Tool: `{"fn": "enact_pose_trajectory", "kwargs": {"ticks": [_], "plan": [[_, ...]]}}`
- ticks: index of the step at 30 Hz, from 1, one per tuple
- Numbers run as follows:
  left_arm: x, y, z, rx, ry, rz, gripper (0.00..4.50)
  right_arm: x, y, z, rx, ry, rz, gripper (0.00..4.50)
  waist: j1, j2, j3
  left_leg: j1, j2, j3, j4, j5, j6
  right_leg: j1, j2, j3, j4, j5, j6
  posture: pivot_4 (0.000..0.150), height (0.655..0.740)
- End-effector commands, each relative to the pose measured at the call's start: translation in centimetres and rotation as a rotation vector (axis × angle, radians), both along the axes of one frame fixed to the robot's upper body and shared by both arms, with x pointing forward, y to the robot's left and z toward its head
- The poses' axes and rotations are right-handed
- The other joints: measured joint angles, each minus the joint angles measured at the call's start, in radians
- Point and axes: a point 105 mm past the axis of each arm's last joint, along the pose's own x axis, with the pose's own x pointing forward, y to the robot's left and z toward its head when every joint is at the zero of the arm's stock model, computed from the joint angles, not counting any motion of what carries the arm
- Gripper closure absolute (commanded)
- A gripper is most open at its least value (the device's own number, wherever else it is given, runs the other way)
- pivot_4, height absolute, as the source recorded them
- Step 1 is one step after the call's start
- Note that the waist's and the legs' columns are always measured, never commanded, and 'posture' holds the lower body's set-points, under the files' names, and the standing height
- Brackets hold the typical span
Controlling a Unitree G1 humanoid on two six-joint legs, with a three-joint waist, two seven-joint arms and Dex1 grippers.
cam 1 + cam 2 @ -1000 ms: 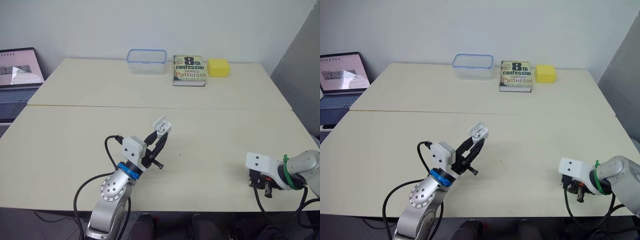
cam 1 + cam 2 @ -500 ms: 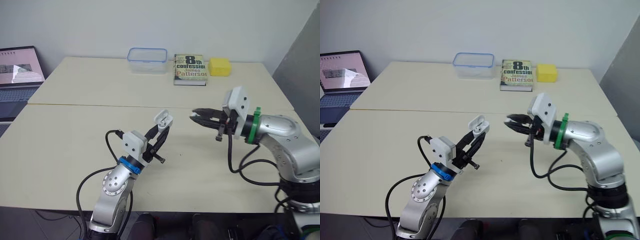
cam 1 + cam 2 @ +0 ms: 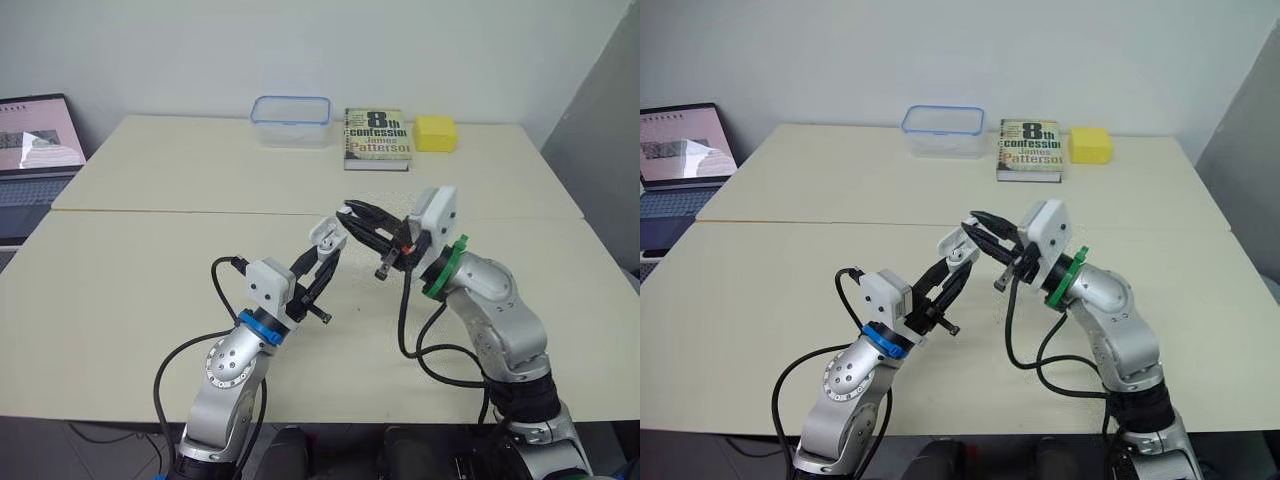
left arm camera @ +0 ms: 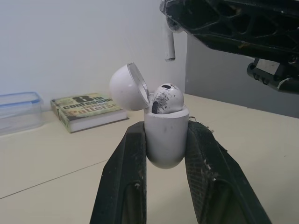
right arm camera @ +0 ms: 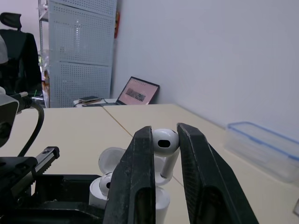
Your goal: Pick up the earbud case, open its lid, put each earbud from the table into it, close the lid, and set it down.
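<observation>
Above the table's [image 3: 120,290] middle, the earbud [image 5: 164,142] hung just over the earbud case [image 4: 164,135]; container [image 3: 292,120], book [image 3: 377,139], block [image 3: 436,133] lay behind.

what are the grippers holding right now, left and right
Left gripper: closed on the earbud case, lid open, one earbud seated inside.
Right gripper: closed on the second earbud, held just above the case.

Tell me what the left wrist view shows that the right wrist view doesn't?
Left wrist view adds: the book lying on the table behind.
Right wrist view adds: a laptop, a perforated cabinet and a dark chair.
Both share: the earbud case, lid open, clamped in the left gripper; one earbud seated in it; the second earbud pinched by the right gripper close by; the clear container.
</observation>
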Motion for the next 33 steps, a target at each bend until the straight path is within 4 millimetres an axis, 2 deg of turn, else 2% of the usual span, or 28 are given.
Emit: {"fn": "enact_pose_trajectory", "kwargs": {"ticks": [1, 13, 23, 33], "plan": [[-0.2, -0.1, 1.0, -0.012, -0.053, -0.002, 3.75, -0.1, 0.1, 0.7, 0.004, -0.084, -0.014, 4.14, 0.000, 0.000, 0.000, 0.000, 0.000, 0.000, 0.000, 0.000, 0.000, 0.000, 0.000, 0.000, 0.000, 0.000, 0.000, 0.150, 0.7391], [-0.1, -0.1, 1.0, -0.011, -0.052, -0.008, 3.75, -0.5, 0.9, -0.9, -0.049, -0.097, 0.020, 4.14, 0.000, 0.000, 0.000, 0.000, 0.000, 0.000, 0.000, 0.000, 0.000, 0.000, 0.000, 0.000, 0.000, 0.000, 0.000, 0.150, 0.7391], [-0.2, -0.1, 1.1, -0.007, -0.054, -0.011, 3.75, 0.6, 0.5, -2.3, -0.098, -0.094, -0.018, 4.14, 0.000, 0.000, 0.000, 0.000, 0.000, 0.000, 0.000, 0.000, 0.000, 0.000, 0.000, 0.000, 0.000, 0.000, 0.000, 0.150, 0.7391], [-0.3, -0.1, 1.1, -0.005, -0.055, -0.019, 3.75, 0.6, 0.5, -3.1, -0.114, -0.086, -0.026, 4.14, 0.000, 0.000, 0.000, 0.000, 0.000, 0.000, 0.000, 0.000, 0.000, 0.000, 0.000, 0.000, 0.000, 0.000, 0.000, 0.150, 0.7391]]}}
